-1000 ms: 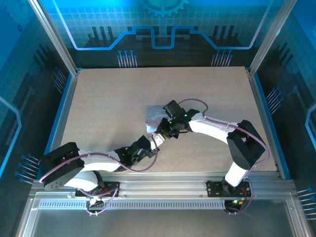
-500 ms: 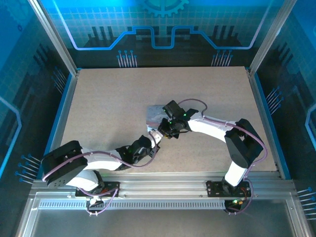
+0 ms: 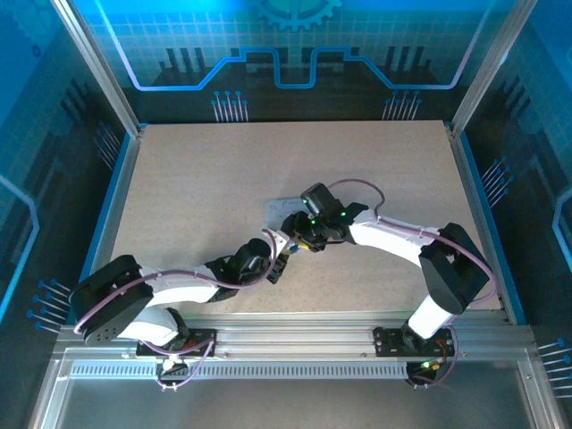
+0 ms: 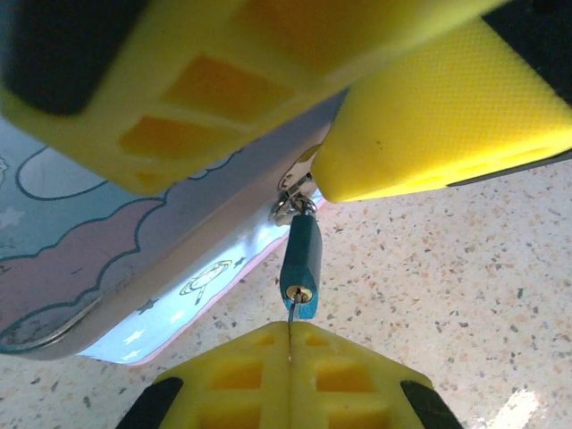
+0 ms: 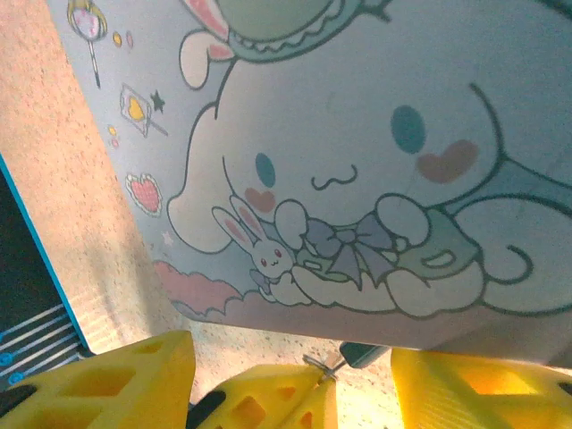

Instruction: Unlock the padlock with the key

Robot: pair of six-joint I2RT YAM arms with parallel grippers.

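Now, right gripper [image 5: 290, 357]: it has gone from a narrow stance to a wide one. Its fingers stand either side of the tin's clasp [image 4: 288, 204] and grip nothing that I can see.
Left gripper [image 4: 289, 338]: pinched shut on the key, as it was a second ago. Its arm has shifted a little in the top view.
Key [image 4: 290, 313]: a thin sliver sticking straight out of the left fingertips. Its tip is at the padlock's keyhole; how deep it sits I cannot tell.
Padlock [image 4: 301, 255]: a small teal body hanging from the clasp, just ahead of the left fingertips and beneath the gap between the right fingers. It looks locked.
Tin [image 4: 107, 232]: cartoon-printed, lying flat on the table [image 4: 429, 286] under the right wrist, with its clasp edge facing the left gripper.
Meaning for the task: the right gripper no longer seems to steady the lock, so the left alone would have to seat and turn the key. A free-hanging lock may swing or twist with it. The right may need to close on the lock again first.
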